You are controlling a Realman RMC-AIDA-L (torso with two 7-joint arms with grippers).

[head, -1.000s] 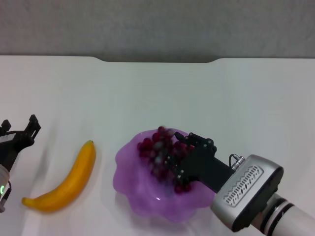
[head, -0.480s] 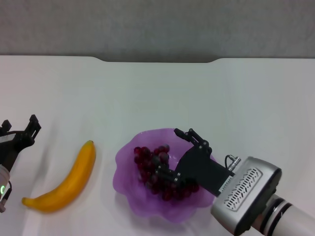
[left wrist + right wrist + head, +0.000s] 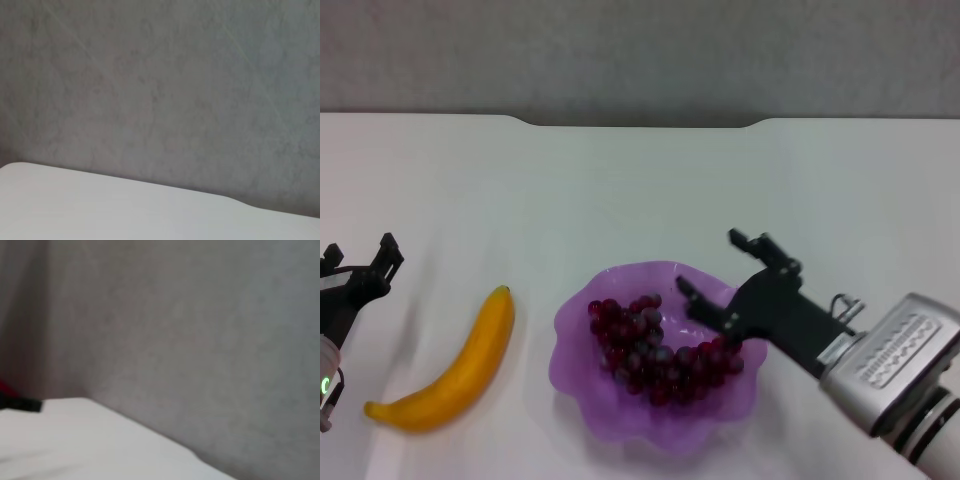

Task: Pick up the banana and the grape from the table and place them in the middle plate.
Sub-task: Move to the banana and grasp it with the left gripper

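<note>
"Where are the grapes?"

"The grape [image 3: 658, 350] bunch lies inside the middle plate [image 3: 582, 385], the purple dish with the wavy rim. It stretches from the left side of the dish across to the right."

"And your right hand?"

"My right gripper [image 3: 724, 271] is at the right rim of the plate, just above the near end of the bunch. My two fingers are spread wide apart and I hold nothing. One finger [image 3: 702, 302] is over the dish by the grapes, the other points out over the table [image 3: 620, 190]."

"Where is the banana?"

"The banana [image 3: 455, 367] lies flat on the table, to the left of the plate and apart from it. Its dark tip points away from me."

"What about your left hand?"

"My left gripper [image 3: 360, 268] sits at the left edge, near the banana but not touching it. Its fingers are apart and empty. My wrist cameras show the table edge and a grey wall [image 3: 160, 90]."
</note>
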